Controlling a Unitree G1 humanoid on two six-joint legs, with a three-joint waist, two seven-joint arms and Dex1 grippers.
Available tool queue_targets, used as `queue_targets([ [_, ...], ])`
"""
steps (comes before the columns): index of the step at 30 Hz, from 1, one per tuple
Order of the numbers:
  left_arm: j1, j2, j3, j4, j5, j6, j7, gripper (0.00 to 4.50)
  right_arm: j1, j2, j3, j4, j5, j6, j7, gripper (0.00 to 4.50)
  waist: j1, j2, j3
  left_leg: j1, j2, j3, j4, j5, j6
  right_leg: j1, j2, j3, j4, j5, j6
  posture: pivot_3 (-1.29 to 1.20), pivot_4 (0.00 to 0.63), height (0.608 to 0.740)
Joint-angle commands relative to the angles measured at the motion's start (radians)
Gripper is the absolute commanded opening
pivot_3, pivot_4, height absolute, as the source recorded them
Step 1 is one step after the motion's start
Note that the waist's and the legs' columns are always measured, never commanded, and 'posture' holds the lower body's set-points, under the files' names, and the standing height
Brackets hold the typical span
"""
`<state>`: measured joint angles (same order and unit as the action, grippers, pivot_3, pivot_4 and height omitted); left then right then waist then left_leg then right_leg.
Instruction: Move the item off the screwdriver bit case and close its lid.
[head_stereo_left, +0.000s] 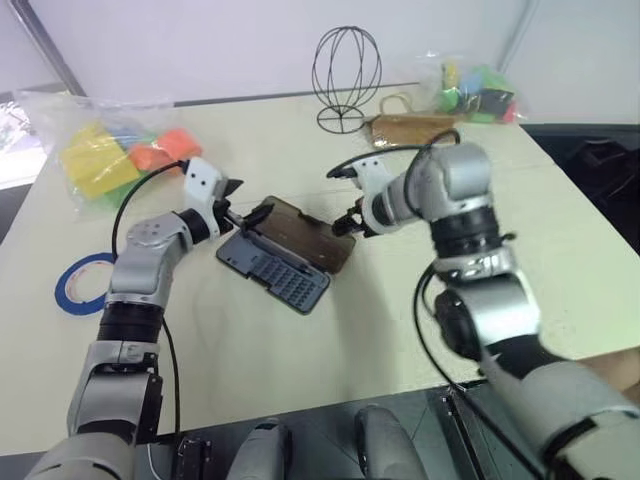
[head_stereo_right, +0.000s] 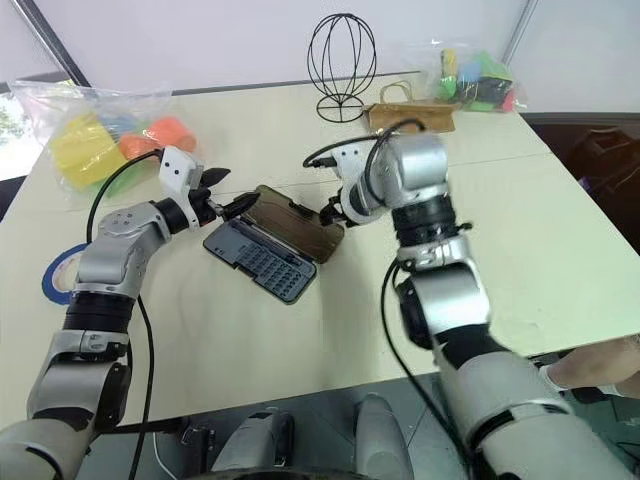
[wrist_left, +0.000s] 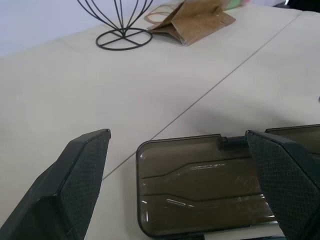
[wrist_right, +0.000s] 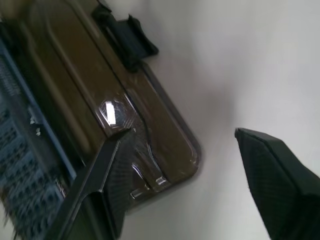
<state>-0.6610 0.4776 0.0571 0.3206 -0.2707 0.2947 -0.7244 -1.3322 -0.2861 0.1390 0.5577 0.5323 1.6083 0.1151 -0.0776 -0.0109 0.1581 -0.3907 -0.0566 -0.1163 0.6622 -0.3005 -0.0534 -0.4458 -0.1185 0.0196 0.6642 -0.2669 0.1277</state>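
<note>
Lid-closing step, tape ring (head_stereo_left: 82, 283) already off the case (head_stereo_left: 275, 271), flat on the table (head_stereo_left: 300, 370) to the left of the left pincer (head_stereo_left: 243, 207). Lid (head_stereo_left: 310, 235) laid open between both pincers. Left pincer spread wide, empty, at one lid end; right pincer (head_stereo_left: 352, 222) parted, empty, over the far edge. Next: hooking under that edge, swinging lid onto the bit tray.

Silver-grey jointed arms, black cables, white wrist housings, textured black jaws.

A black wire stand (head_stereo_left: 346, 76) sits at twelve o'clock on the pale surface (head_stereo_left: 300, 360); a brown pouch (head_stereo_left: 410, 128) just beside it at one; bagged colourful blocks (head_stereo_left: 105, 155) at ten, more (head_stereo_left: 478, 93) at two
</note>
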Motion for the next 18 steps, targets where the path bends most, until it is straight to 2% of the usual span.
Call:
queue_targets([
  [1,0.009,-0.002,0.020,-0.035,-0.006,-0.018,0.005,4.50,-0.136,-0.089,0.206,0.157,0.344,0.006,-0.108,3.27,-0.001,0.000,0.000,0.000,0.000,0.000,0.000,0.000,0.000,0.000,0.000,-0.001,0.000,0.000,0.000,0.00,0.150,0.740],
  [4,0.011,-0.007,0.020,-0.037,-0.006,-0.019,0.009,4.50,-0.198,-0.140,0.338,0.246,0.562,0.006,-0.203,3.27,-0.001,0.000,0.000,0.000,0.000,0.000,-0.001,0.000,0.000,0.000,0.000,-0.002,-0.001,0.000,0.000,0.00,0.150,0.740],
  [8,0.014,-0.012,0.021,-0.040,-0.007,-0.019,0.014,4.50,-0.212,-0.170,0.414,0.259,0.772,0.006,-0.346,3.27,0.004,0.000,0.000,0.000,0.000,0.001,0.000,0.000,0.000,0.001,0.000,-0.002,-0.001,0.000,0.000,0.00,0.150,0.740],
  [14,0.022,-0.013,0.022,-0.048,-0.007,-0.018,0.016,4.50,-0.109,-0.170,0.329,0.172,0.906,0.006,-0.597,3.27,0.009,0.000,0.000,0.000,0.000,0.001,0.001,0.000,0.000,0.002,0.000,-0.003,-0.001,0.000,0.000,0.00,0.150,0.740],
  [18,0.021,-0.012,0.023,-0.048,-0.007,-0.016,0.017,4.50,-0.040,-0.138,0.210,0.096,0.896,0.006,-0.740,3.27,0.008,0.000,0.000,-0.001,0.000,0.001,0.001,0.000,0.000,0.002,0.000,-0.003,-0.001,0.000,0.000,0.00,0.150,0.740],
])
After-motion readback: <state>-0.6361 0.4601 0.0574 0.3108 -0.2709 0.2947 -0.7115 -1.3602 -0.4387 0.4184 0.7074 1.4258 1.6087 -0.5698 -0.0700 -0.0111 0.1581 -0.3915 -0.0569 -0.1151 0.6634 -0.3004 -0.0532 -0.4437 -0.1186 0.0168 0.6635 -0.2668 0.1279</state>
